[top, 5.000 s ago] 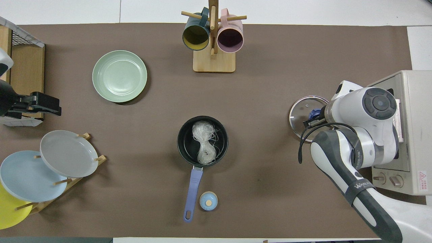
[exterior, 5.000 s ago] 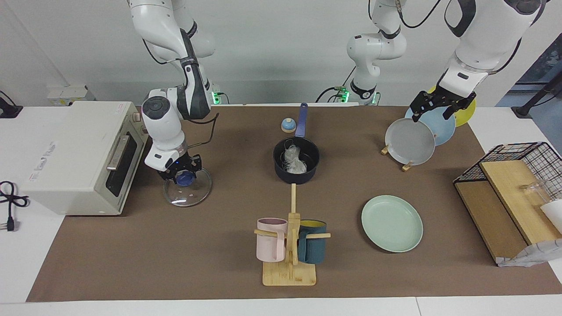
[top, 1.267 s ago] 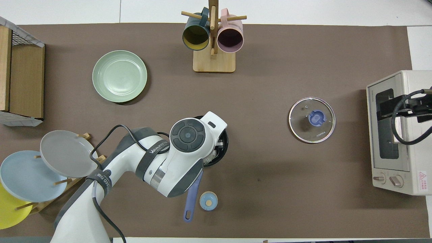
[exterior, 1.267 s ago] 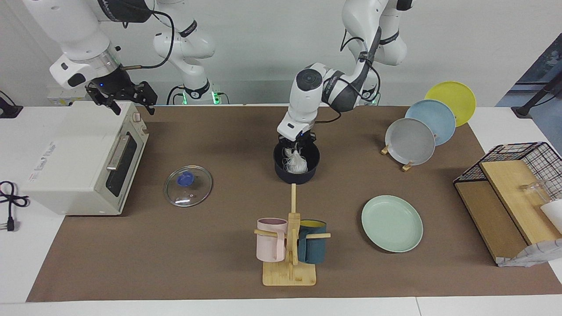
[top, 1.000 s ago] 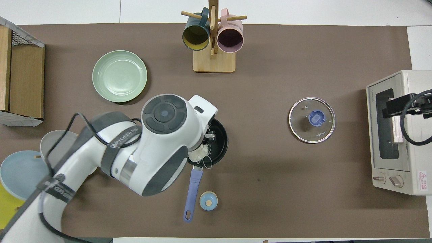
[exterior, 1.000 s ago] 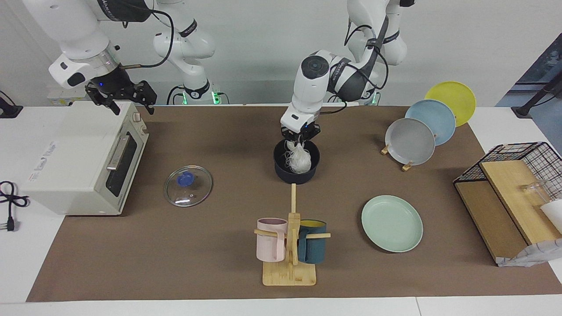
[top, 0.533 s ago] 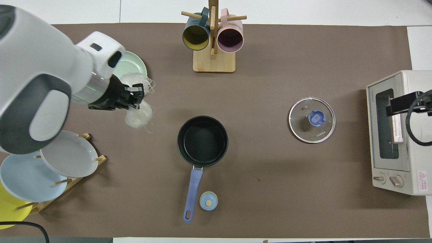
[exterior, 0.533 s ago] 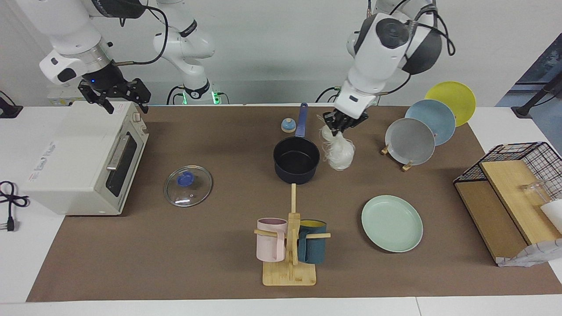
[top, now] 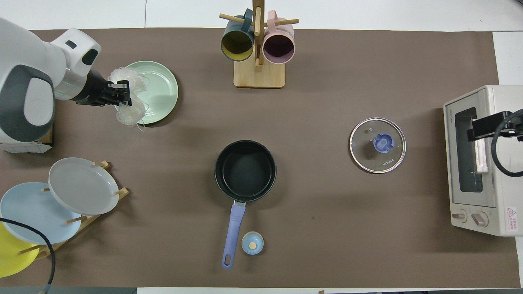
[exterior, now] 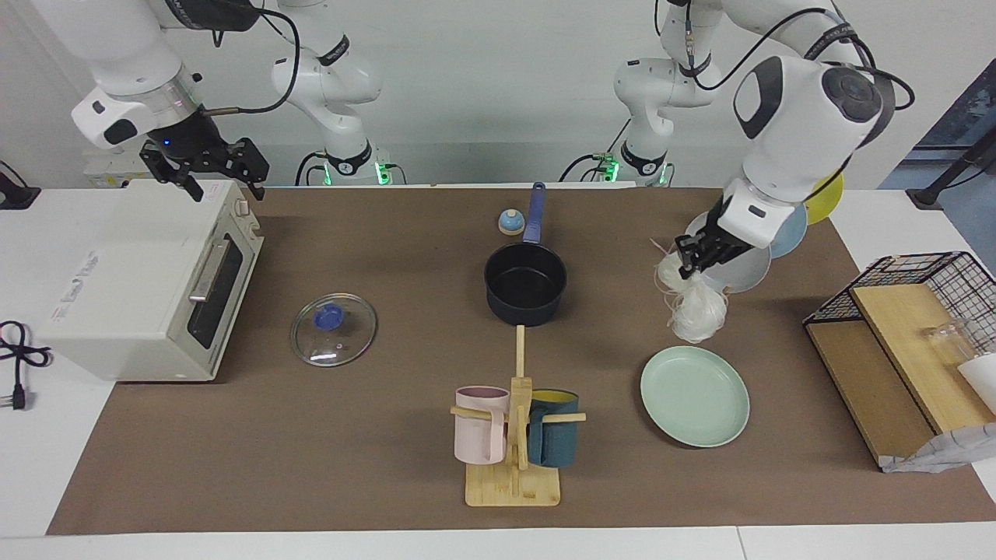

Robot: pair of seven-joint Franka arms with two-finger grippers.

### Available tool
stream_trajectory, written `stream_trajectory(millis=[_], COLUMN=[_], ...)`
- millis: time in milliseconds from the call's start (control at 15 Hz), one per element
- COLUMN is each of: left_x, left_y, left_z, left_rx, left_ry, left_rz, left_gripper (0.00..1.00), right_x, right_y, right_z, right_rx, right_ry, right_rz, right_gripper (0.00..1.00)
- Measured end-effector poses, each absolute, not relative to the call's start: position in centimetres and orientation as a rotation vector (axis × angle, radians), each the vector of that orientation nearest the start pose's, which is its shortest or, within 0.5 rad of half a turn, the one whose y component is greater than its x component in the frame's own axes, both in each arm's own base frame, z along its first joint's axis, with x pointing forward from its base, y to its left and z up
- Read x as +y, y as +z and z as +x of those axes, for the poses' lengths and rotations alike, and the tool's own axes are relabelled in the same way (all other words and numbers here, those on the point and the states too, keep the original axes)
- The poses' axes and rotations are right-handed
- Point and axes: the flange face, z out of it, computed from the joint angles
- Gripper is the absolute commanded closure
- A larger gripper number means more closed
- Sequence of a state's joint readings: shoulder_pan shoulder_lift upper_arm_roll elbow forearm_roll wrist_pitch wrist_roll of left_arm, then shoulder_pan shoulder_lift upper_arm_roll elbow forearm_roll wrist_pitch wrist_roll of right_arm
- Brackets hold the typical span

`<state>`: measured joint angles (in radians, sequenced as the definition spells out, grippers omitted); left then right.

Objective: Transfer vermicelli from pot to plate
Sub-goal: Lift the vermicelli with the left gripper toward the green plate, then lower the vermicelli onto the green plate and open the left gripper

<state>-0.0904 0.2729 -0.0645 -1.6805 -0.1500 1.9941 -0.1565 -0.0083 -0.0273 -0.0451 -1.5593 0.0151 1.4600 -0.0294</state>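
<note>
I log the toaster oven (exterior: 148,272) at the right arm's end of the table, with the right gripper (exterior: 204,167) waiting over its top, fingers spread wide and empty. Both the overhead and facing views show the oven's knobs. The plate (exterior: 695,396) lies bare at 4 o'clock from the pot (exterior: 525,285) in the facing view. The pot is empty. The left gripper (exterior: 695,260) is pinched tight on the vermicelli (exterior: 695,309). The facing view shows the clump hanging clear above the plate's 12 o'clock rim; overhead it overlaps the plate.
</note>
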Motion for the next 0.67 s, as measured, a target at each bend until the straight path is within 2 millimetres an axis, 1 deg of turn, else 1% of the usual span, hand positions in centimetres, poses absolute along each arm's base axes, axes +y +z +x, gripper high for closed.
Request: stream_trajectory(millis=[133,200,333,467,667], left_x=[-10.5,-10.7,-11.0,-10.9,-10.6], left_y=[40.3,38.5,36.1,34.9,34.4], left_z=[64.0,64.1,64.3,64.7,65.0], left_rx=[-0.09,-0.08,-0.05,-0.017,0.003], left_ry=[-0.047,-0.051,-0.055,-0.075,-0.112], left_rz=[-3.298,-3.298,-3.298,-3.298,-3.297], left_gripper=[1.0,1.0,1.0,1.0,1.0], right_x=[-2.7,-2.7,-2.7,-2.7,-2.7], right_y=[63.5,63.5,63.6,63.6,63.6], right_z=[53.4,53.4,53.4,53.4,53.4], right_rx=[0.036,0.036,0.036,0.036,0.036], right_ry=[0.111,0.111,0.111,0.111,0.111], right_rz=[-3.12,-3.12,-3.12,-3.12,-3.12], right_gripper=[0.0,0.0,0.0,0.0,0.0])
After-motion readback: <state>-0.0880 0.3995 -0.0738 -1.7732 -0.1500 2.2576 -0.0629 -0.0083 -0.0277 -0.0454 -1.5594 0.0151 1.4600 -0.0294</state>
